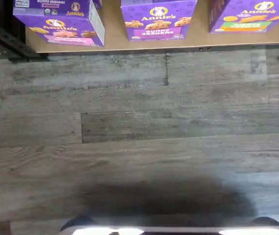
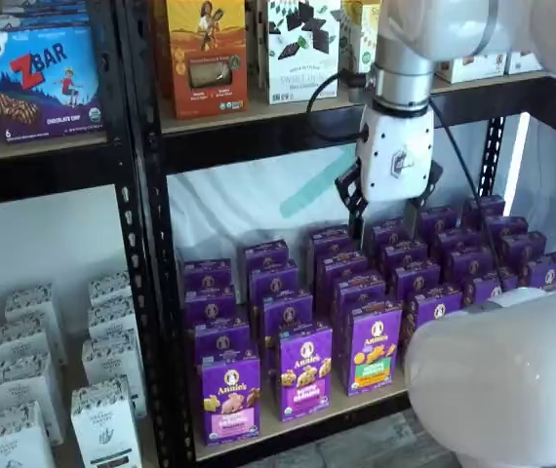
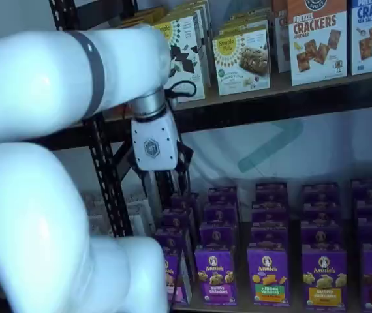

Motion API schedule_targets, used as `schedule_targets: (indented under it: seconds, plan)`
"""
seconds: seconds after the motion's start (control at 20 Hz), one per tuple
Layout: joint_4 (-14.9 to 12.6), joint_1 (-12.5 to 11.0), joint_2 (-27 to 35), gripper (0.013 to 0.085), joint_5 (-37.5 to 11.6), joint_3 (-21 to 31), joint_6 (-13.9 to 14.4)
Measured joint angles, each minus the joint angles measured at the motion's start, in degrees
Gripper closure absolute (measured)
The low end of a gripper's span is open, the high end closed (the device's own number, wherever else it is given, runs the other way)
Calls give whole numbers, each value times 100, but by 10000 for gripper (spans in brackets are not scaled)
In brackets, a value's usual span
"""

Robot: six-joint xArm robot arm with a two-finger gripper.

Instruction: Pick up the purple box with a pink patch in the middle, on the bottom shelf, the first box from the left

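The purple box (image 2: 230,395) with a pink patch stands upright at the front left corner of the bottom shelf (image 2: 302,421), heading the leftmost row. The wrist view shows it (image 1: 58,22) near the edge of the tan board (image 1: 112,43). In a shelf view this box (image 3: 177,277) is half hidden behind the arm. My gripper (image 2: 387,226) hangs in the air in front of the shelf bay, above the boxes and well to the right of the purple box, touching nothing. Its black fingers (image 2: 359,219) stand apart, open, with nothing between them. The gripper (image 3: 168,184) shows in both shelf views.
Several rows of other purple boxes fill the shelf, among them a purple-labelled one (image 2: 305,370) and a green-patched one (image 2: 373,348). A black upright (image 2: 151,292) borders the bay. White cartons (image 2: 24,390) stand left. The white arm link (image 2: 502,380) covers the lower right. Grey plank floor (image 1: 139,137) lies below.
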Motion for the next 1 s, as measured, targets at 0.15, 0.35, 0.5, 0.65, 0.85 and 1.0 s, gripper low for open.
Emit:
schedule_targets:
  seconds: [0.15, 0.35, 0.5, 0.65, 0.85, 1.0]
  plan:
    - [28, 25, 139, 130, -305, 176, 12]
    - [-57, 130, 325, 130, -758, 424, 133]
    - [-55, 179, 521, 130, -1049, 588, 181]
    - [34, 151, 695, 130, -1447, 784, 106]
    - [289, 77, 1063, 130, -1907, 968, -116]
    - [408, 58, 1279, 130, -2319, 1119, -232]
